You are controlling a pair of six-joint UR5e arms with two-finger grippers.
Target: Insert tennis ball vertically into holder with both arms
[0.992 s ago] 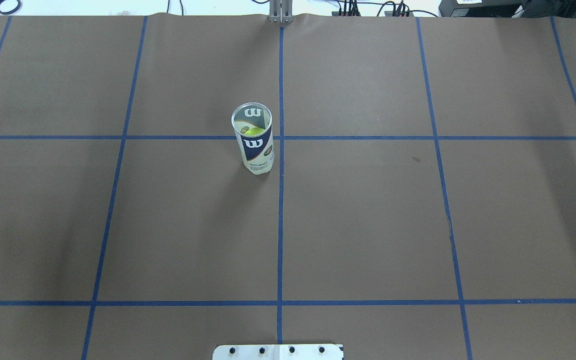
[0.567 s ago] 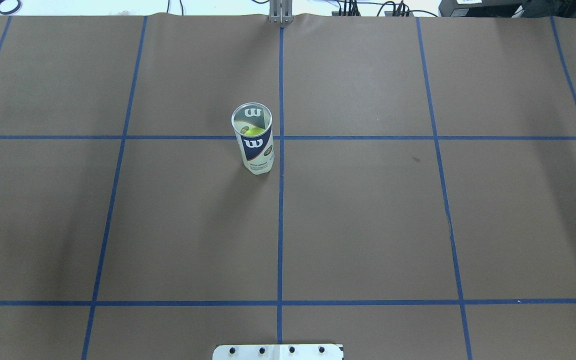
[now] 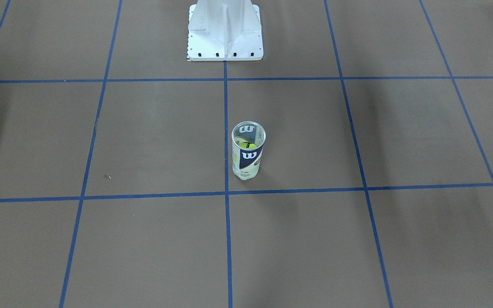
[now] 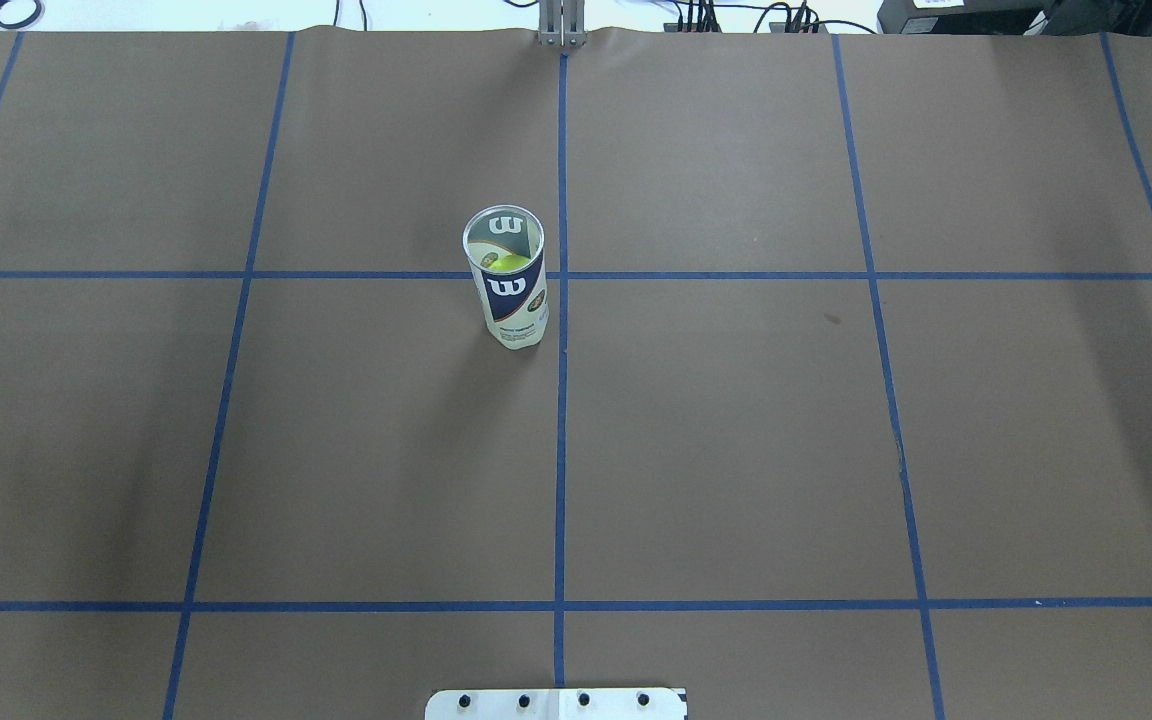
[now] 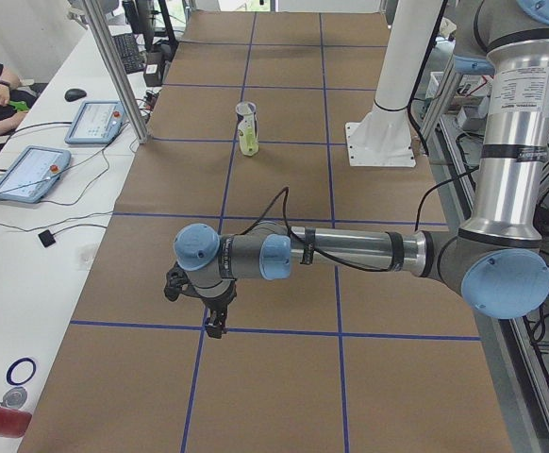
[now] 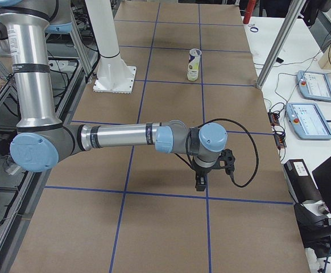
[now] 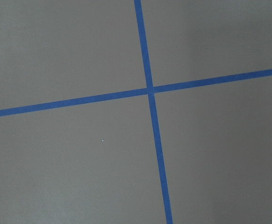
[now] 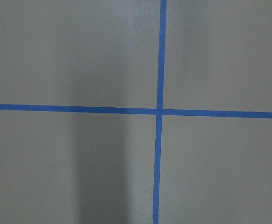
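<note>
Holder (image 4: 514, 290) upright on table (image 4: 736, 450), ball (image 4: 511, 263) inside; left arm (image 5: 350, 251), right arm (image 6: 125, 135) well away; cannot tell jaws' opening.

The left arm (image 5: 350, 250) stretches low across the brown table (image 5: 284, 396), its gripper (image 5: 215, 326) pointing down over a blue tape (image 5: 274, 329) crossing; whether its fingers are apart is unclear. Far along, the can (image 5: 246, 129) stands upright. 2 tablets (image 5: 29, 173) lie on the white bench (image 5: 29, 283).

Holder (image 4: 506, 295) upright on table (image 4: 736, 450), ball (image 4: 510, 263) inside, just left of centre line (image 4: 561, 450)
</note>
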